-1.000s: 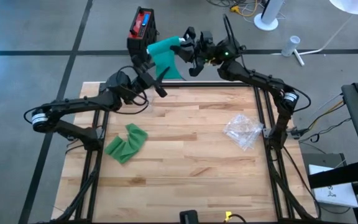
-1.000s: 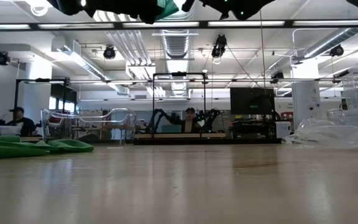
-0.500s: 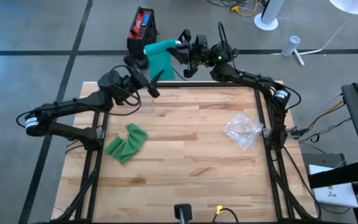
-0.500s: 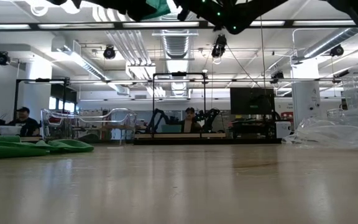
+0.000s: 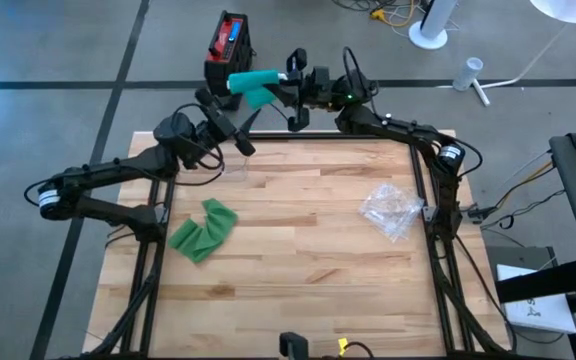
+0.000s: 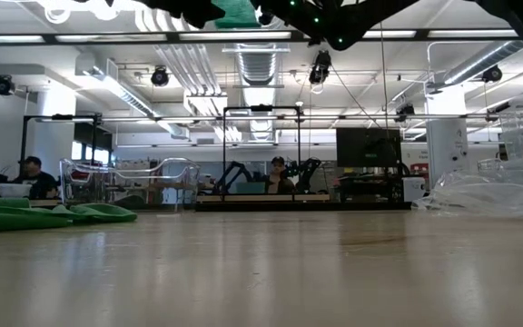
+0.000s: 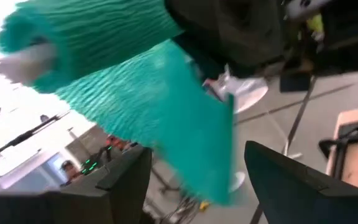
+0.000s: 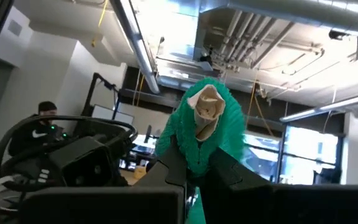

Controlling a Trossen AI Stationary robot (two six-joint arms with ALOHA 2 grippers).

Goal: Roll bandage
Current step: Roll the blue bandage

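Note:
A teal bandage roll [image 5: 251,80] with a cream core [image 8: 207,111] hangs in the air just beyond the table's far edge, with my right gripper [image 5: 284,83] shut on it. A short loose tail [image 5: 259,98] droops from the roll. My left gripper [image 5: 230,122] is open just near and left of the roll. In the left wrist view its fingers [image 7: 126,180] stand on either side of the tail [image 7: 194,134] without touching it. A second, green bandage [image 5: 203,228] lies crumpled flat on the table's left part. My right gripper pinches the teal roll's end [image 8: 199,149] between its two fingers, just under the cream core. The fingers come from the table's right, roughly in line with the roll. The roll lies about level, lifted clear, with its tail hanging slack below.
A crumpled clear plastic bag [image 5: 392,210] lies at the table's right. A black and red box [image 5: 230,45] sits on the floor beyond the far edge. The wooden table's middle [image 5: 298,260] is bare. In the low view, people sit far off in the room.
My right gripper has carried the teal roll toward the left along the far edge and has rolled about its own axis. The wide hanging flap has shrunk to a short tail. My left gripper has drawn back a little toward the table's left.

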